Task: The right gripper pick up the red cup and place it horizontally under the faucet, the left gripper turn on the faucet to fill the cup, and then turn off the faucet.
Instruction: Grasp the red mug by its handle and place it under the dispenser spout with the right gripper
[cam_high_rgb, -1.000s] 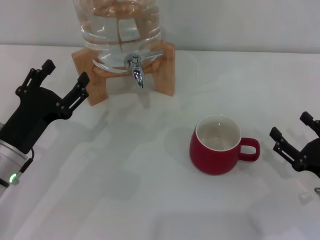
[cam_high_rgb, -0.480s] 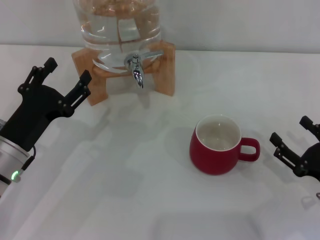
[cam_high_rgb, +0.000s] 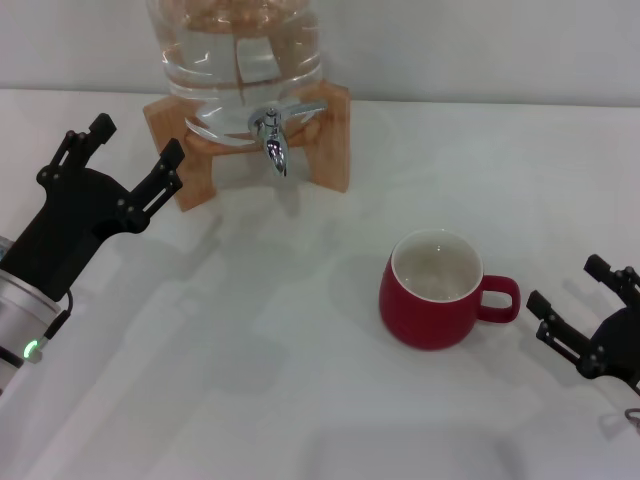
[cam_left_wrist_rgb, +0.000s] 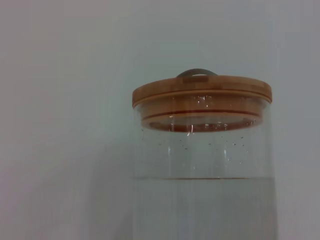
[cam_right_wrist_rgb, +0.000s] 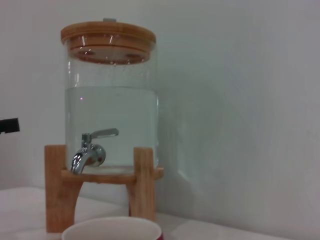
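Observation:
The red cup (cam_high_rgb: 434, 293) stands upright on the white table, right of centre, its cream inside showing and its handle turned toward my right gripper (cam_high_rgb: 577, 314). That claw is open, low at the right edge, a short gap from the handle. The cup's rim (cam_right_wrist_rgb: 112, 227) shows in the right wrist view. The chrome faucet (cam_high_rgb: 273, 134) juts from the glass jar (cam_high_rgb: 237, 50) in its wooden stand (cam_high_rgb: 326, 140) at the back; the faucet (cam_right_wrist_rgb: 89, 150) also appears in the right wrist view. My left gripper (cam_high_rgb: 118, 162) is open, left of the stand.
The jar holds water and carries a wooden lid (cam_left_wrist_rgb: 202, 92). A pale wall rises behind the table. White tabletop (cam_high_rgb: 250, 350) stretches between the stand and the cup.
My right gripper has shifted lower and a little leftward, closer to the cup's handle. The left gripper has stayed almost still. The cup has not moved.

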